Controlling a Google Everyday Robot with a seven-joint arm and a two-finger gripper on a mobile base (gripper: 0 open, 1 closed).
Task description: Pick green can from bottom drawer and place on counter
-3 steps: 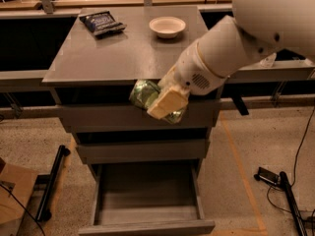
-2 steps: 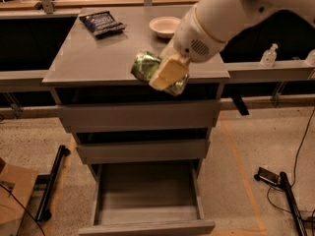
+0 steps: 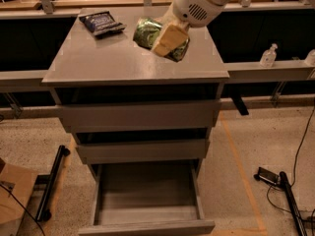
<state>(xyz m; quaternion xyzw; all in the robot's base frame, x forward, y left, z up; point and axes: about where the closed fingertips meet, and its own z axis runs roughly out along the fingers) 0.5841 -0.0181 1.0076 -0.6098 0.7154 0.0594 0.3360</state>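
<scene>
My gripper (image 3: 165, 39) is shut on the green can (image 3: 147, 32), a shiny, dented green can, and holds it above the middle of the grey counter (image 3: 98, 63). One pale finger (image 3: 170, 37) lies across the can's front. The white arm comes in from the upper right. The bottom drawer (image 3: 147, 191) stands pulled open below, and its grey floor is bare.
A dark blue chip bag (image 3: 102, 22) lies at the counter's back left. The two upper drawers (image 3: 138, 116) are shut. A small bottle (image 3: 268, 56) stands on the ledge at right. Cables and a black stand (image 3: 290, 195) lie on the floor at right, a black bar (image 3: 51, 183) at left.
My gripper has carried the green can up and back, from in front of the counter's front edge to above the counter's middle. The white bowl is now hidden behind the arm.
</scene>
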